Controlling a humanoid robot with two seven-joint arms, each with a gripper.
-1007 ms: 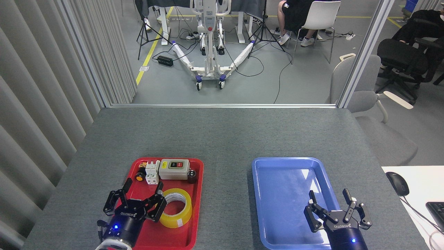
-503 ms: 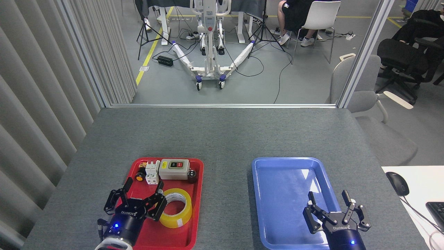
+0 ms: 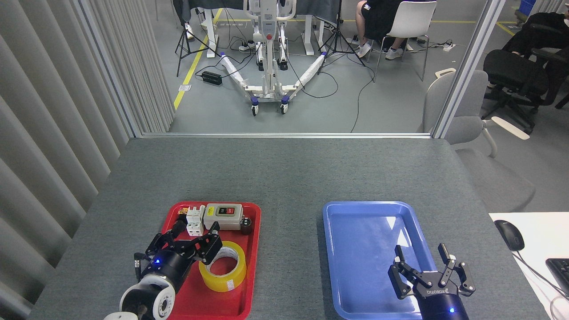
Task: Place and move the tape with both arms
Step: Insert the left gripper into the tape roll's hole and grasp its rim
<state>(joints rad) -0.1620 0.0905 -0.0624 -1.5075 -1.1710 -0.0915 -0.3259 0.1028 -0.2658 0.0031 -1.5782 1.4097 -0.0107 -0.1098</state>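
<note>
The tape, a yellow translucent roll with a white core, lies flat in the red tray. My left gripper hovers over the tray just left of the roll, open, its fingers spread and nothing between them. One finger reaches toward the roll's upper left rim. The white wrist housing shows at the bottom edge. My right gripper stands open over the near part of the blue tray, holding nothing.
The back of the red tray holds a grey switch box, white connector blocks and a small black cylinder. A white desk with a mouse adjoins on the right. Chairs stand beyond the table's right edge.
My left gripper has moved forward and tilted toward the tape, its wrist housing now showing. The right gripper held still.
</note>
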